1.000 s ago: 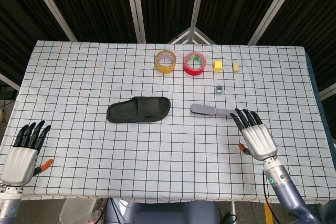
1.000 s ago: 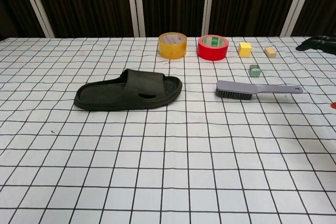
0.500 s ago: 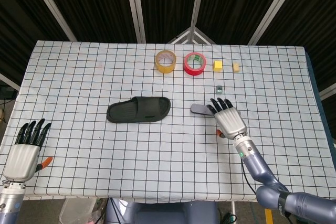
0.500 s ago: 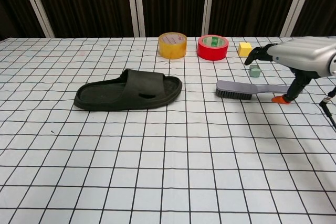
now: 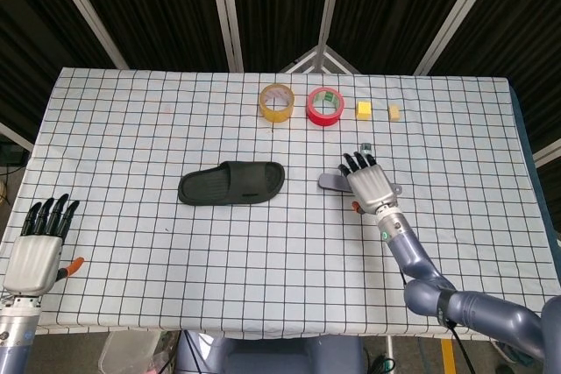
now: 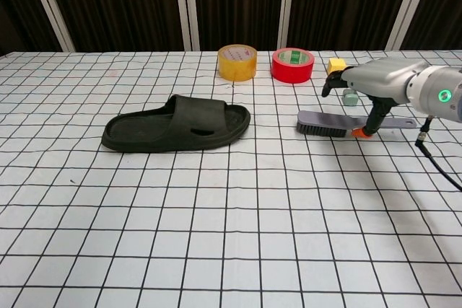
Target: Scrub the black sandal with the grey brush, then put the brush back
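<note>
The black sandal lies flat near the middle of the checked table, toe end to the right. To its right lies the grey brush, bristles down, handle pointing right. My right hand hovers over the brush's handle, fingers spread, thumb pointing down beside the handle; it holds nothing. My left hand stays open at the table's near left corner, far from both, seen only in the head view.
At the back stand a yellow tape roll, a red tape roll, and two yellow blocks. A small grey-green object sits just behind the brush.
My right hand has moved left from the table's right side to above the brush handle. The left hand has sunk slightly. Sandal and brush have not moved.
</note>
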Tool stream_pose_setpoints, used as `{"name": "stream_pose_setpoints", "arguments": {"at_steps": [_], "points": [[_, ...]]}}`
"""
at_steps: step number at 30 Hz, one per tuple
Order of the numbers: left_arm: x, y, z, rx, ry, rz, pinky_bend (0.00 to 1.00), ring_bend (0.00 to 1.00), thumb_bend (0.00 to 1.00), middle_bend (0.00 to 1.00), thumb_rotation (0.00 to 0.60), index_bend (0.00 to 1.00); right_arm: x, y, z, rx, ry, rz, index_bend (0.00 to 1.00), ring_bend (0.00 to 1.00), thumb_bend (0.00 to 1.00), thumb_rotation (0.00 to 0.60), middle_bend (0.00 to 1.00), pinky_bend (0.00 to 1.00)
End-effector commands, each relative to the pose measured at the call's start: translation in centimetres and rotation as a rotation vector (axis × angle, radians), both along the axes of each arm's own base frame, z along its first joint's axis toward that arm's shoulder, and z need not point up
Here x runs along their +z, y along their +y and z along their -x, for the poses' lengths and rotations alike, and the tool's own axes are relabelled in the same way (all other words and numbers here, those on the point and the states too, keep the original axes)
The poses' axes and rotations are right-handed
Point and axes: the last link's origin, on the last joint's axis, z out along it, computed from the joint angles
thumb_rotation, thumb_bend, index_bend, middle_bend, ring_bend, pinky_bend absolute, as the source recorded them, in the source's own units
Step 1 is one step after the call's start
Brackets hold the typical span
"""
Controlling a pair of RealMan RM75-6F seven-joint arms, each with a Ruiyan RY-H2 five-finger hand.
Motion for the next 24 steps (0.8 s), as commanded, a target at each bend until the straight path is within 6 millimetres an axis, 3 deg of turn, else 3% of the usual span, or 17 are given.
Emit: {"name": "stream_pose_setpoints", "arguments": {"at_steps": [1, 24], "points": [[0.0, 0.2, 0.2, 0.008, 0.003, 0.0, 0.06, 0.0, 0.08, 0.0, 0.6, 0.0, -1.2, -0.7, -0.3, -0.007, -0.005, -0.023, 0.2, 0.04, 0.35, 0.6, 0.08, 0.13], [0.2, 0.3, 0.6, 0.032, 0.011, 0.0, 0.06, 0.0, 0.09, 0.0, 0.6, 0.0, -2.1, -2.1, -0.3, 0.006, 0.008, -0.014, 0.41, 0.13, 0.35, 0.6, 0.16, 0.21]]}}
